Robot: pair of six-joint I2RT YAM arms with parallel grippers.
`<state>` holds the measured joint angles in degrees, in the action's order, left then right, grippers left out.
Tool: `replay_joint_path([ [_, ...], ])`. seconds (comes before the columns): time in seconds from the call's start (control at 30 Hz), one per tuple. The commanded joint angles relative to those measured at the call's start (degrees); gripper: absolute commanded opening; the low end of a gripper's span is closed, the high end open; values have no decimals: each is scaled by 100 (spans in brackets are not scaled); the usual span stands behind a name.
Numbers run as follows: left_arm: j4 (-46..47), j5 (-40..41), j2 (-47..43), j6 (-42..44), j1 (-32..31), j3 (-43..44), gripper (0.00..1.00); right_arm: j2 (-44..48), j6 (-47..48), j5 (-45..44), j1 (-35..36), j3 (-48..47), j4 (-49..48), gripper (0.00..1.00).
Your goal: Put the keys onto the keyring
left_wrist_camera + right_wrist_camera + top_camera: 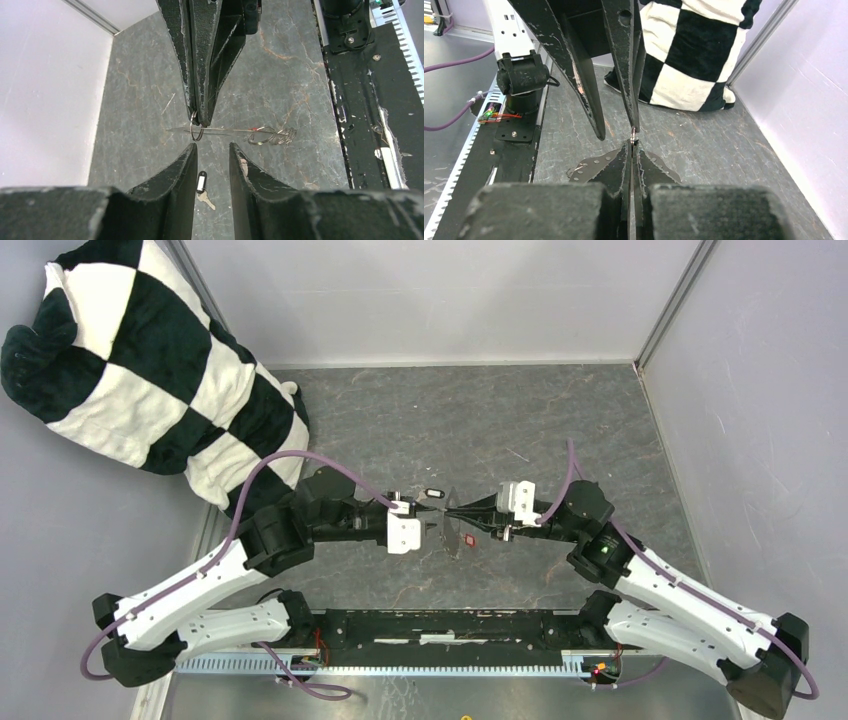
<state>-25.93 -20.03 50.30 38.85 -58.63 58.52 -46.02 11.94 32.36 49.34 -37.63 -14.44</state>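
At the ring (225, 130) edge: right gripper (199, 120) pinched tight on the wire, holding it off the table (480, 420), as it looks. Left gripper (212, 146) just beside the ring, jaws apart, empty. Red key (470, 538) seems threaded on the ring; black key (201, 182) lies loose below it. Likely next: left closes on the ring, takes it over as right lets go. Bare table beyond the ring; rail (440, 630) near its front; cushion (150, 370) well apart.

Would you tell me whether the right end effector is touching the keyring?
Touching. In the left wrist view the right end effector is shut, its tips pinching the keyring.
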Motion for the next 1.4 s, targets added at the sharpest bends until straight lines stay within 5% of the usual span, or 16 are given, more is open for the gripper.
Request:
replay_joint_path([
  [0.0,101,-64,101,-497,-20,259,37,-61,71,328,-27,-152,-170,0],
  [0.23,80,-190,154,-570,-23,335,33,-192,89,661,-21,-270,-86,1],
  [0.47,-145,-305,156,-479,-19,331,16,-224,57,702,-21,-298,-214,0],
  [0.67,-259,-281,88,-519,-22,262,39,-169,1,688,-23,-237,-286,1],
  [0.77,-197,-184,66,-531,-21,230,41,-177,-25,732,-16,-241,-282,1],
  [1.37,-149,-305,112,-611,-17,133,3,-216,-240,886,-24,-212,-493,1],
])
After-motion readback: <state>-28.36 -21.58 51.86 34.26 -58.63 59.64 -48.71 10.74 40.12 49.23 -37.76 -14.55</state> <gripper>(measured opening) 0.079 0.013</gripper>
